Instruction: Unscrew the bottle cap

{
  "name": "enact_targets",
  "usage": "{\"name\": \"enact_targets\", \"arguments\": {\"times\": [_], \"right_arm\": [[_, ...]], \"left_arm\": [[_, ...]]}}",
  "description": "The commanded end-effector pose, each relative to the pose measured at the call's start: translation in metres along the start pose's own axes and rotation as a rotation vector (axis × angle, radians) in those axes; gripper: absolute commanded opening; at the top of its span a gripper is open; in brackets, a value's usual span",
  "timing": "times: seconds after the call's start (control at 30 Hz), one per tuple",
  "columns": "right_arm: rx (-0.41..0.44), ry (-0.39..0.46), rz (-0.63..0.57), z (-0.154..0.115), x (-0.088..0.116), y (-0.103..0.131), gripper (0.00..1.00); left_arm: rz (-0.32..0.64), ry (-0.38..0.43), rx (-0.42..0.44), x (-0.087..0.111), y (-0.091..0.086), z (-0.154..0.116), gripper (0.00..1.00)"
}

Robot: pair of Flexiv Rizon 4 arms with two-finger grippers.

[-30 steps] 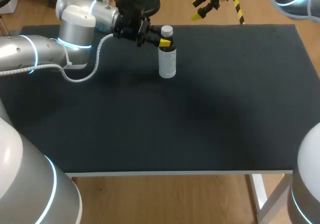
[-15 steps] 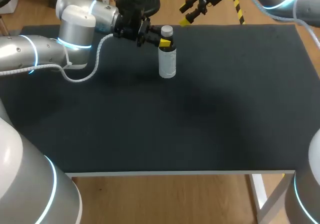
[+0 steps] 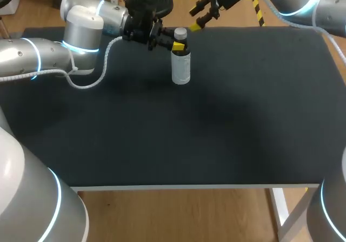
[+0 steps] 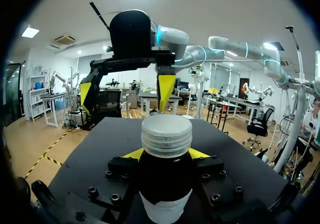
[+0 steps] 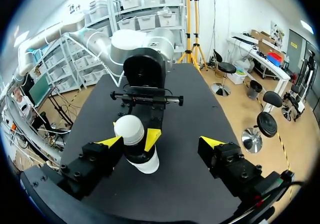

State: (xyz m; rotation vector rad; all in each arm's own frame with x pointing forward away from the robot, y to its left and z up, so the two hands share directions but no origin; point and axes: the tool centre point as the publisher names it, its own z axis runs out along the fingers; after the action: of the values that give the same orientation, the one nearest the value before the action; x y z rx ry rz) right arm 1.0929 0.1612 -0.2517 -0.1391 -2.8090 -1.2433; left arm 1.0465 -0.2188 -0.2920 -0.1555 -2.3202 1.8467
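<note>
head view: bottle (image 3: pixel 181 71) upright on table (image 3: pixel 227 133)
left gripper (image 3: pixel 178 47): clamped on the bottle's neck, under cap (image 3: pixel 180 33)
right gripper (image 3: pixel 199 15): fingers spread, seemingly just behind cap

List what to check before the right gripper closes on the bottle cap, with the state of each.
1. Bottle stands upright on the table: ok.
2. Left gripper is shut on the bottle just under the cap, a yellow tip at each side: ok.
3. Cap is clear of the left gripper, fully exposed above it: ok.
4. Right gripper is open wide enough to take the cap: ok.
5. Right gripper is centred on the cap: not ok. In the right wrist view the cap sits close to one finger, not midway, and the gripper touches nothing.
6. Cap is already loosened: cannot tell.
</note>
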Motion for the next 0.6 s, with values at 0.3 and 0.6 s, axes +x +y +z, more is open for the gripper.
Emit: {"name": "enact_targets", "arguments": {"times": [0.3,0.6], "right_arm": [[-0.005,0.010,-0.020,0.013,0.005,0.005,1.00],[-0.019,0.013,-0.018,0.014,0.009,0.004,1.00]], "left_arm": [[0.000,0.009,0.003,-0.004,0.003,0.000,0.00],[0.000,0.009,0.003,-0.004,0.003,0.000,0.00]]}}
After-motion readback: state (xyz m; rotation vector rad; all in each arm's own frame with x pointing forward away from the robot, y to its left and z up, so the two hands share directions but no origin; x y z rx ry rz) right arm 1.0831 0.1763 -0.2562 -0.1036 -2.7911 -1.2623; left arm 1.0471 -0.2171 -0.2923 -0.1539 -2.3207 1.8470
